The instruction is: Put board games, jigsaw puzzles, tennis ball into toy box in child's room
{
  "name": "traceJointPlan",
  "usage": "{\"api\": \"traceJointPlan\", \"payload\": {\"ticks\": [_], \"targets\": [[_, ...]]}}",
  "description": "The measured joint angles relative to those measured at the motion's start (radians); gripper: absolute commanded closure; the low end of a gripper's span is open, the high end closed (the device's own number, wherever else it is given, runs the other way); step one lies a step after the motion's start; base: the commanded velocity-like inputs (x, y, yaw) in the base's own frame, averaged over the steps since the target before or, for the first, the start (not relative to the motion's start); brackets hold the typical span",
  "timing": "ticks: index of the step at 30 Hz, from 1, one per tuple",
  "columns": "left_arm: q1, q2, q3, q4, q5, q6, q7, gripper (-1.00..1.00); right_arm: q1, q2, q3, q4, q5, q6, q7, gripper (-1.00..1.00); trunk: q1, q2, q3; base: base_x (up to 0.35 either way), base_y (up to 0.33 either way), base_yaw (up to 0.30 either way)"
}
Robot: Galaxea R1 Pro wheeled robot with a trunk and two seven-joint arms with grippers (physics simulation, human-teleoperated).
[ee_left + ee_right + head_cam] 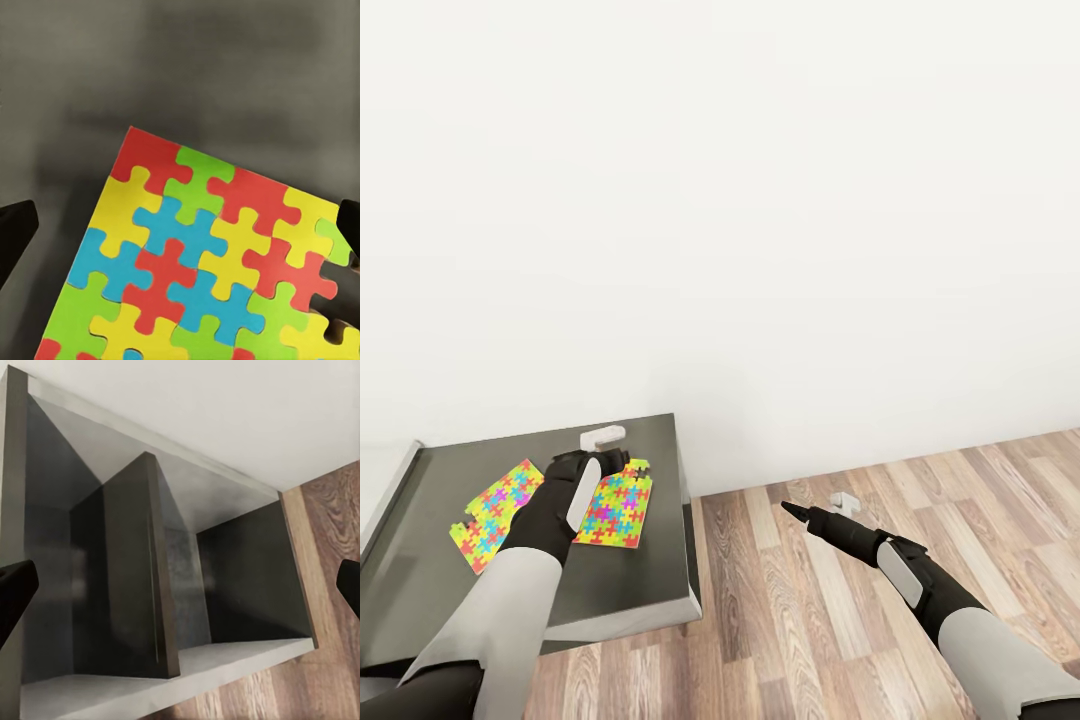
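Left gripper: your black left gripper [622, 457] hangs over the far end of the nearer puzzle; its jaws stand spread, one dark fingertip [15, 236] at each side of the left wrist view.
Puzzle under the jaws: the flat, jagged-edged panel of red, yellow, blue and green pieces [202, 255] lies flat between the fingers, its corner in the gap; whether they touch it, you cannot tell.
Second puzzle: a matching multicoloured panel [495, 512] lies just beside the first [615, 515].
Surface: both rest on the low dark grey cabinet top [650, 570].
Right gripper: your black right gripper [792, 510] hovers over the wood plank floor [810, 620], well apart, jaws spread.
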Motion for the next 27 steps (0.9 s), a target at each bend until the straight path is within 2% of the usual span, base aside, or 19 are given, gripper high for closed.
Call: {"api": "traceJointPlan", "payload": {"ticks": [5,13,27], "targets": [[0.000,-0.001,-0.004,0.000,0.000,0.000,-0.002,-1.00,0.000,0.000,0.000,0.000,0.000,0.000,0.000,-1.00,0.000,0.000,-0.006,0.000,0.000,0.000],[0.000,0.000,-0.034,0.002,0.001,0.002,-0.004,-1.00,0.000,-0.001,0.000,0.000,0.000,0.000,0.000,-1.00,0.000,0.000,-0.017,0.000,0.000,0.000],[-0.001,0.000,-0.039,-0.006,-0.001,0.033,-0.006,-1.00,0.000,-0.001,0.000,0.000,0.000,0.000,0.000,-1.00,0.000,0.000,-0.027,0.000,0.000,0.000]]}}
